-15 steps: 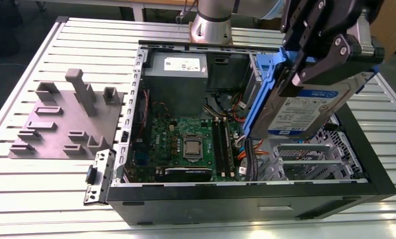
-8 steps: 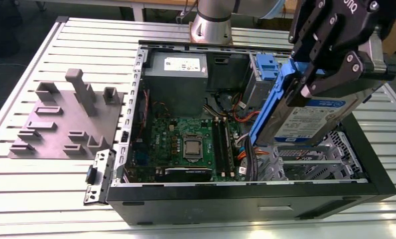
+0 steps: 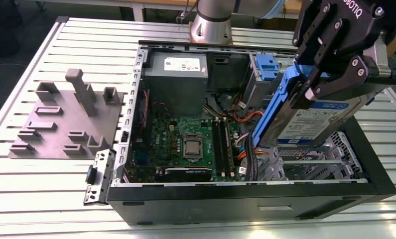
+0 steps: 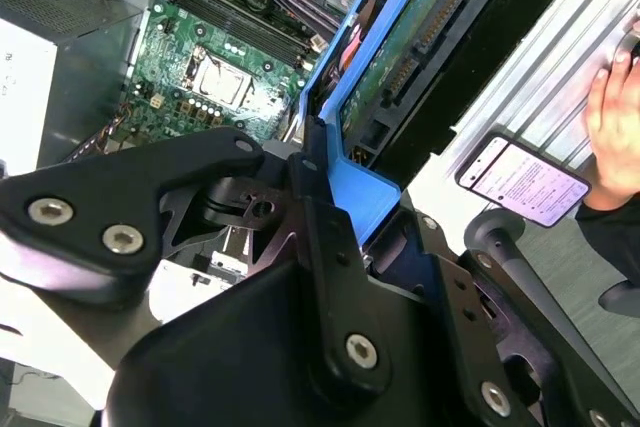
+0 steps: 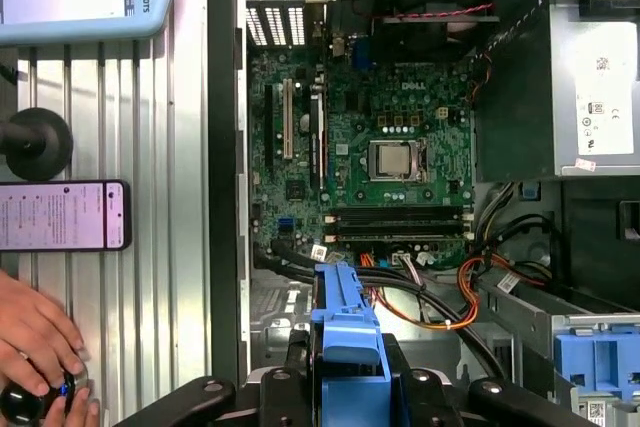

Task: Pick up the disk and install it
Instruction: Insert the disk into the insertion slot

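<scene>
Now the gripper (image 3: 321, 82) is clamped on the blue-framed disk (image 3: 314, 122), holding it tilted, edge down, just above the drive cage (image 3: 317, 164) of the open computer case (image 3: 251, 199), apparently angled to meet that opening.

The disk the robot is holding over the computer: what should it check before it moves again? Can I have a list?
1. Black gripper shut on the silver-grey disk in a blue plastic carrier: ok.
2. Disk level for the bay: not ok, it hangs tilted.
3. Silver metal drive cage free: cannot tell, the disk hides part of it.
4. Orange cables out of the way: cannot tell.
5. Person's hand outside the open black computer case: ok, it is over the slatted metal table.
</scene>
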Motion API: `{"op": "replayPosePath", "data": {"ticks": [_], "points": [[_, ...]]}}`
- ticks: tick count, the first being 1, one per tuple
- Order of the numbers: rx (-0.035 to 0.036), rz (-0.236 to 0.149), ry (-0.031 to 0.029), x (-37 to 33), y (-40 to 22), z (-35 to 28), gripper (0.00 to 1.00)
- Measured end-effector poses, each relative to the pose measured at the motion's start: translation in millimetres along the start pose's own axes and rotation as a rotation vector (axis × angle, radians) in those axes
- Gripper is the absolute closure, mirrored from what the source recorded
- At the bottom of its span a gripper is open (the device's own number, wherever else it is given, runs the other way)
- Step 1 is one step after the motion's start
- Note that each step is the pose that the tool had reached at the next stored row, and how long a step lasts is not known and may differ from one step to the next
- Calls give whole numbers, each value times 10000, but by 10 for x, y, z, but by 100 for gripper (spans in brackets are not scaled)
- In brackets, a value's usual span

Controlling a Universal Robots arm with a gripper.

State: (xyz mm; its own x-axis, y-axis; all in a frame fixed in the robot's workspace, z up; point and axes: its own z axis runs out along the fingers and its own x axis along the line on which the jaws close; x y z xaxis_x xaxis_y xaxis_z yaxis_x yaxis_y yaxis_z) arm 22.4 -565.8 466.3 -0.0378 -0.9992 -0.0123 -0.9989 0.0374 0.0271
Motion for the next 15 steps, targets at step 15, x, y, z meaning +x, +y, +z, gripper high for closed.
{"op": "replayPosePath", "data": {"ticks": [15], "points": [[0,0,9,15,-137,53,64]]}}
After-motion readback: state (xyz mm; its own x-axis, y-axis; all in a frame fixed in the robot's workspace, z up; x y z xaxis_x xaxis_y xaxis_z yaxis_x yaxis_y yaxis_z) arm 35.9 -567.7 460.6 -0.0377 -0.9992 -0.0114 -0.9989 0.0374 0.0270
